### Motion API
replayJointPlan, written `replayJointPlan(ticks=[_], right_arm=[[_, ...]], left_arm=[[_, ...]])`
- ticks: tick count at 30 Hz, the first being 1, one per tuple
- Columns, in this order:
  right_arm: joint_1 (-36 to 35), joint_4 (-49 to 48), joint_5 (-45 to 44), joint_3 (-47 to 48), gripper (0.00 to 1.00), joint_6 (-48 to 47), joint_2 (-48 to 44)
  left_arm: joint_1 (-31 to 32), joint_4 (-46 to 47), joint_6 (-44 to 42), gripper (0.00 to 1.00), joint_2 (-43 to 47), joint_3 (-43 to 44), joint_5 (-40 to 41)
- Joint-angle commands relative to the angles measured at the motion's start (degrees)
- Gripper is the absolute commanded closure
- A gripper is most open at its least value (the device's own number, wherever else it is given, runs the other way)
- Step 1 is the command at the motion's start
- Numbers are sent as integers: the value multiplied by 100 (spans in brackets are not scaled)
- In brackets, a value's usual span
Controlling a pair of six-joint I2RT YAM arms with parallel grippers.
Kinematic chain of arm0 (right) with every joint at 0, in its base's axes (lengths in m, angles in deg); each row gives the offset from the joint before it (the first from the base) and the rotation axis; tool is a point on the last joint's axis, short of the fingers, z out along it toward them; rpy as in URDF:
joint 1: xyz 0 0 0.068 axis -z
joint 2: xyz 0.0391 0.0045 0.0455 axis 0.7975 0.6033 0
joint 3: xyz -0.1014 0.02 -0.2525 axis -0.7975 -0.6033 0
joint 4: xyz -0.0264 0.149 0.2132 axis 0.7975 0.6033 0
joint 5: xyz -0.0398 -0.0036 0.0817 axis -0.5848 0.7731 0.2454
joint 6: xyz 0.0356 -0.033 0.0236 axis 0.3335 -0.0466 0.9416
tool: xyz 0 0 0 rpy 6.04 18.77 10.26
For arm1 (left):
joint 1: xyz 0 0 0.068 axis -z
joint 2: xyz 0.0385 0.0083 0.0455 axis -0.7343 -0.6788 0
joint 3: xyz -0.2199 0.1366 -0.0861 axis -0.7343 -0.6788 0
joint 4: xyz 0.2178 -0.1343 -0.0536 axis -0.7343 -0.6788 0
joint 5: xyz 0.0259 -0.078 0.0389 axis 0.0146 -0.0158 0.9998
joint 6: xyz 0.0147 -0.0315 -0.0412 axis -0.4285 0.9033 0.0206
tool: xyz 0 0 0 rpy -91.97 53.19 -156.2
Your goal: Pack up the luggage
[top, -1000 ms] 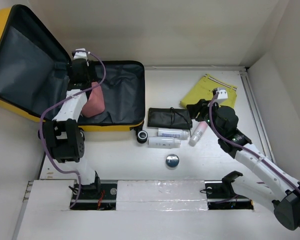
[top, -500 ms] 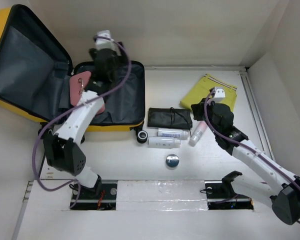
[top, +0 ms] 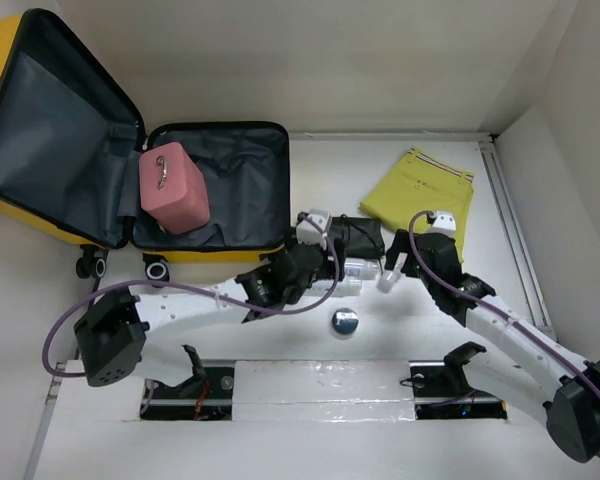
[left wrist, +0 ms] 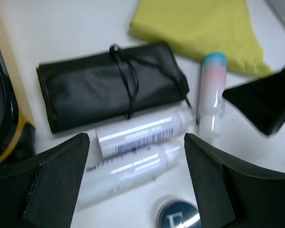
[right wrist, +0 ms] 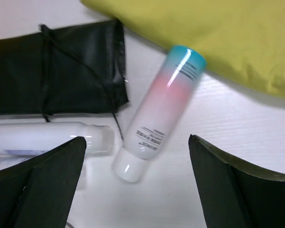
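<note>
Pink case [top: 173, 187] in the luggage [top: 245, 160], nothing else — black pouch [left wrist: 109, 85], bottles [left wrist: 137, 135], tin [top: 344, 321], yellow cloth [top: 425, 190] waiting on the worktop [top: 380, 160]; left claw [left wrist: 135, 142], right claw [right wrist: 137, 140] gaping, empty.

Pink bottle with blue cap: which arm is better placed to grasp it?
Probably right: the right end effector hovers open above the pink bottle; left end effector is over the white bottles.
</note>
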Motion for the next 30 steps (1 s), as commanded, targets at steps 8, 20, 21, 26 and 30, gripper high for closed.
replayJointPlan(ticks=[8, 20, 21, 26, 30], right_arm=[[777, -615, 756, 488, 16, 569, 1827], [1524, -968, 1609, 630, 49, 780, 2321], [1524, -889, 1610, 560, 52, 780, 2259], [1367, -310, 1532, 428, 56, 543, 1294], [971, 51, 1592, 699, 56, 437, 91]], left_arm=[[601, 965, 575, 25, 1291, -1427, -387], [654, 1021, -215, 25, 2012, -1640, -266], [654, 1021, -303, 25, 2013, -1561, -195], [654, 1021, -603, 25, 2065, -1490, 261], [654, 1090, -489, 25, 2442, -1568, 807]])
